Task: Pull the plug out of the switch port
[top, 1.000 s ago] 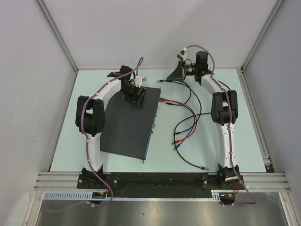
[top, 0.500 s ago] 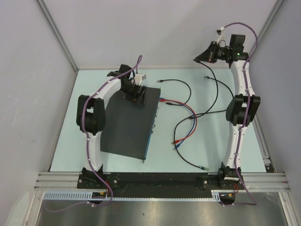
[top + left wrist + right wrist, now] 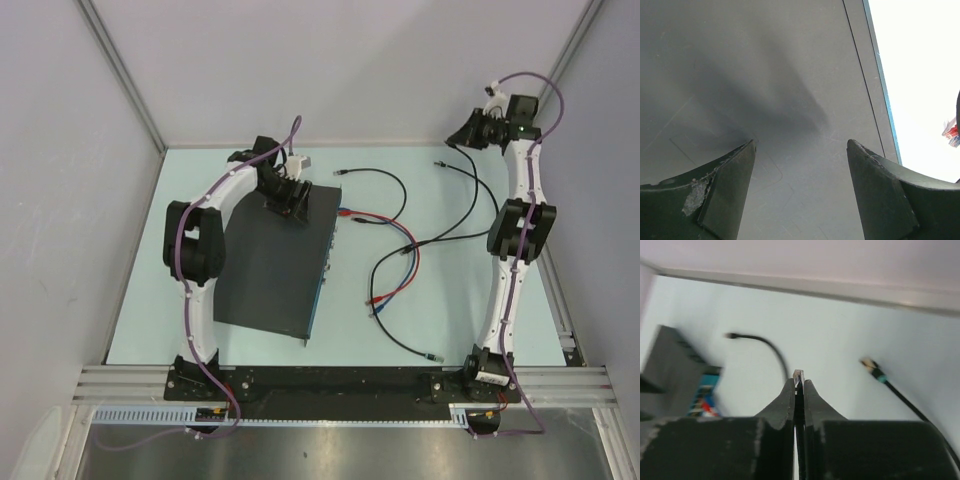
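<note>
No readable text, label, brand, number or sign on switch point(image 3: 272, 268) or elsewhere.

We see the switch point(image 3: 270, 270), a flat black box with a light blue-grey port face, lying flat beneath the left end effector point(image 3: 801, 147). The clear plug point(image 3: 798, 373) sits pinched in the right end effector point(image 3: 798, 382), well apart from it.
</note>
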Motion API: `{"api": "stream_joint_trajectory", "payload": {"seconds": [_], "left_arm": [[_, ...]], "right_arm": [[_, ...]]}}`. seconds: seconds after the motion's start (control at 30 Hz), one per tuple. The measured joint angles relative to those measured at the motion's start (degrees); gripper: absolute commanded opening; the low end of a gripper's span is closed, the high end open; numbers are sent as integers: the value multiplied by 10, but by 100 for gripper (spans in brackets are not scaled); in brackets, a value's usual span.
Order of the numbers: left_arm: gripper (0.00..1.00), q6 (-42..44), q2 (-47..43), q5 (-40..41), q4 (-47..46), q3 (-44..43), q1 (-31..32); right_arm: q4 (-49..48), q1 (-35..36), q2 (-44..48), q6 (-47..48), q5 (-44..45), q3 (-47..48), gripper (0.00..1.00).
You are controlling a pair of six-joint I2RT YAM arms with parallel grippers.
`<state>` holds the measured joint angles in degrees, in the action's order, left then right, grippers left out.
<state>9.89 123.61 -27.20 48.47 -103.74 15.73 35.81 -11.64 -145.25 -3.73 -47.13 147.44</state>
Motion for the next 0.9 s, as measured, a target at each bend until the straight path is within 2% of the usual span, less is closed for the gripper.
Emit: {"api": "stream_joint_trajectory", "payload": {"seconds": [0.03, 0.07, 0.17, 0.27, 0.4, 0.53, 0.73, 0.9], "left_arm": [[80, 0, 0, 0, 0, 0, 0], [80, 0, 0, 0, 0, 0, 0], [80, 0, -1, 0, -4, 4, 0], [80, 1, -8, 0, -15, 16, 0], [80, 0, -10, 0, -21, 21, 0], [80, 0, -10, 0, -21, 21, 0], [80, -5, -10, -1, -21, 21, -1], [79, -9, -10, -2, -23, 21, -2]], "right_arm": [[1, -1, -24, 5, 27, 5, 36], [4, -1, -41, 9, 45, 9, 55], [11, -1, -86, 24, 102, 19, 65], [36, 3, -95, 43, 145, 19, 65], [50, 12, -48, 70, 190, -10, 63], [67, 24, 86, 88, 225, -166, 57], [98, 52, 299, 82, 292, -429, 54], [124, 77, 367, 27, 283, -589, 51]]}}
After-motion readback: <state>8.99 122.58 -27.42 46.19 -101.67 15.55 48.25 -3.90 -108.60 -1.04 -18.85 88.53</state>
